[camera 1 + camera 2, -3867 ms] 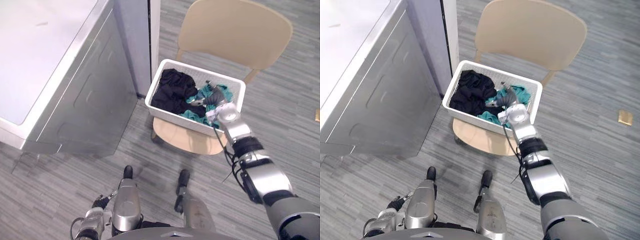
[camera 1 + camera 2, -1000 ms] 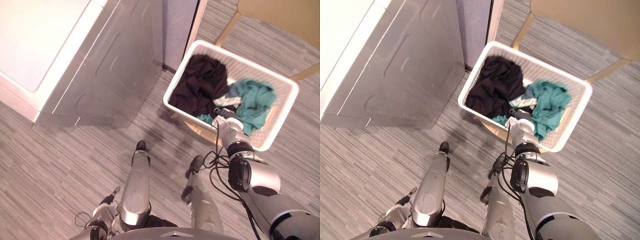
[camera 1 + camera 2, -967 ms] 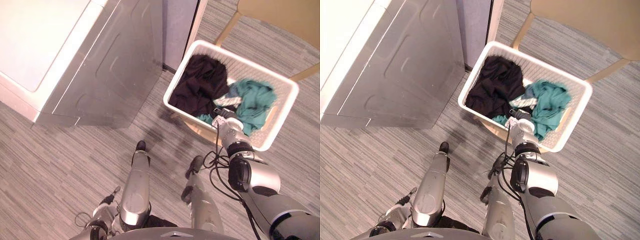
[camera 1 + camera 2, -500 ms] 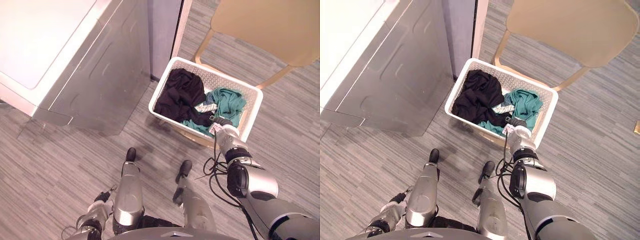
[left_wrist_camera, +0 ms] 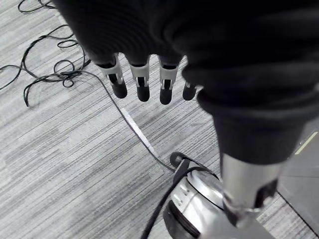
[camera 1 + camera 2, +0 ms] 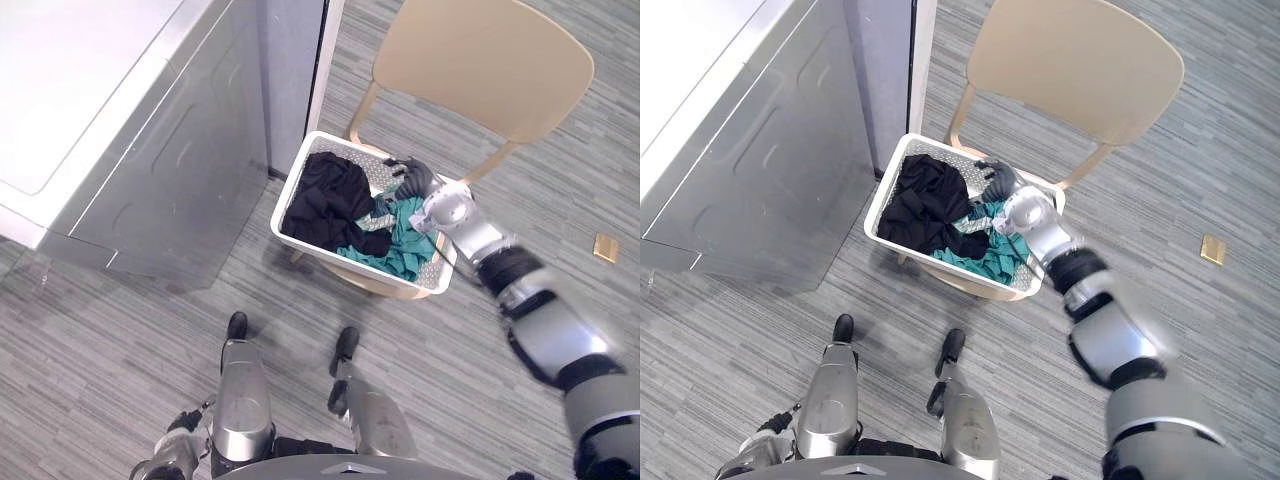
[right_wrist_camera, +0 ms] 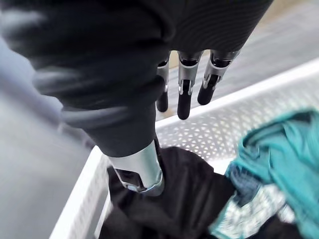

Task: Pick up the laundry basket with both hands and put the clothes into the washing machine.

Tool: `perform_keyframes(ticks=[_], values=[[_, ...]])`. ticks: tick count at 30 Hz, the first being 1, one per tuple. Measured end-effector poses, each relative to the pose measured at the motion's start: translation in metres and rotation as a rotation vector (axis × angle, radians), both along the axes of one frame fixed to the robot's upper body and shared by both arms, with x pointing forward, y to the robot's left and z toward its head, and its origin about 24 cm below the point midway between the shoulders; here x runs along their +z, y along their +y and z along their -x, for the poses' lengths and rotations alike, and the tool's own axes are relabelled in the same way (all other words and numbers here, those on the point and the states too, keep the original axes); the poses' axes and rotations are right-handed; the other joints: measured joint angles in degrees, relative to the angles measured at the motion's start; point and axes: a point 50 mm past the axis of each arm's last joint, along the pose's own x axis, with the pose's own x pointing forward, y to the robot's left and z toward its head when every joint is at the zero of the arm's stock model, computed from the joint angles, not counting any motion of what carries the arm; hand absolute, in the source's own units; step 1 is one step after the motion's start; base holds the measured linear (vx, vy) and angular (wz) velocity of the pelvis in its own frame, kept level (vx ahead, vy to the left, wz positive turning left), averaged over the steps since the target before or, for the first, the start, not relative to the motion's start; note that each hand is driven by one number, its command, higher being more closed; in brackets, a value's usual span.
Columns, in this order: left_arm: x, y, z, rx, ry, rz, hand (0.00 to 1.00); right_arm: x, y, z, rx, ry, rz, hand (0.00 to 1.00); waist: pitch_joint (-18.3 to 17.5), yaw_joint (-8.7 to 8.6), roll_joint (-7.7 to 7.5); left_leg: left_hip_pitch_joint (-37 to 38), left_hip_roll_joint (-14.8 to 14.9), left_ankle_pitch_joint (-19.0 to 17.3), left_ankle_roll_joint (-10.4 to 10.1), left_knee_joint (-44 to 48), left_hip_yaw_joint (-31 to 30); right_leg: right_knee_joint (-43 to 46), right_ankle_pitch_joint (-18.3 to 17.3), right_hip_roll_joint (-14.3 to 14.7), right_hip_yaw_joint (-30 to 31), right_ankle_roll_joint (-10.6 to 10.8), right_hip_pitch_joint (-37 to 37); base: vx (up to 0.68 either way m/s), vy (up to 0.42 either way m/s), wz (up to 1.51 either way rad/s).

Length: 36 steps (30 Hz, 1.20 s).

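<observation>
A white perforated laundry basket (image 6: 288, 212) sits on the seat of a tan chair (image 6: 480, 60). Inside lie black clothes (image 6: 325, 195) toward the washing machine and teal clothes (image 6: 405, 245) on the other side. My right hand (image 6: 420, 181) hovers over the basket's far rim, fingers (image 7: 183, 94) straight, holding nothing; past them are the rim (image 7: 75, 209), the black clothes (image 7: 184, 199) and the teal clothes (image 7: 279, 144). My left hand (image 6: 165, 455) hangs low by my side, its fingers (image 5: 141, 84) relaxed above the floor.
The grey washing machine (image 6: 120, 130) stands left of the basket, its side panel facing me. A narrow gap separates it from the chair. A small tan object (image 6: 605, 247) lies on the grey striped floor at right.
The camera has shifted. My right hand has moved from the basket's near rim across the clothes to above the far rim. The left hand stays low.
</observation>
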Motion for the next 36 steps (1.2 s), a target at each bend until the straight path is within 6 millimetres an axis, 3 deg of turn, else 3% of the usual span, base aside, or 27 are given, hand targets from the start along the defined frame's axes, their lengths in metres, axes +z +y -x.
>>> perform_keyframes(ticks=[2,9,15,24,26,31,36], values=[[-0.001,0.000,0.003,-0.043,0.016,-0.007,0.00,0.006,0.004,0.005,0.087,0.008,0.165,0.00,-0.02,0.75,-0.05,-1.64,0.23,-1.22,0.04,2.29,-0.79,0.38,-0.42,0.39,-0.57,0.50,0.02,-0.06,0.039,0.05],[0.001,0.003,-0.003,-0.140,0.015,-0.028,0.00,0.009,0.012,0.003,0.159,0.035,0.368,0.00,-0.04,2.87,-0.11,-4.80,0.60,-2.86,0.18,6.74,-2.41,0.43,-0.06,1.16,-1.11,0.07,-0.80,-0.02,0.046,0.04],[0.001,-0.001,-0.004,-0.173,0.022,-0.025,0.00,0.012,-0.011,-0.008,0.030,0.034,0.431,0.00,-0.04,4.54,-0.09,-7.26,1.37,-3.82,0.32,9.47,-3.02,0.39,0.76,2.05,-1.10,-0.13,-1.85,-0.01,0.041,-0.03],[-0.002,-0.004,-0.002,-0.172,0.043,-0.014,0.00,0.014,-0.039,-0.013,-0.143,0.006,0.314,0.00,-0.30,6.49,1.04,-11.28,2.00,-4.88,0.65,12.34,-3.43,-0.41,1.39,2.92,-1.02,-0.07,-4.17,-0.01,0.028,-0.04],[-0.002,-0.008,-0.003,-0.173,0.038,-0.004,0.00,0.008,-0.047,-0.013,-0.195,0.013,0.259,0.00,-0.83,7.24,2.17,-12.40,2.10,-5.16,0.37,13.38,-3.85,-0.61,1.66,3.16,-1.09,-0.24,-4.61,0.02,0.038,0.00],[0.000,-0.020,-0.019,-0.182,-0.002,0.021,0.00,0.010,-0.051,-0.015,-0.250,-0.020,0.150,0.00,-1.02,8.72,3.85,-14.95,2.12,-5.49,0.42,14.96,-4.48,-0.85,2.34,3.45,-1.23,-0.21,-6.10,0.01,0.028,-0.02],[0.003,-0.026,-0.029,-0.190,-0.030,0.033,0.00,0.005,-0.038,-0.017,-0.236,-0.018,0.081,0.00,-0.98,9.64,5.05,-16.02,2.50,-6.53,0.54,16.96,-5.12,-0.86,2.34,4.02,-1.42,-0.20,-6.05,0.00,0.000,0.00]])
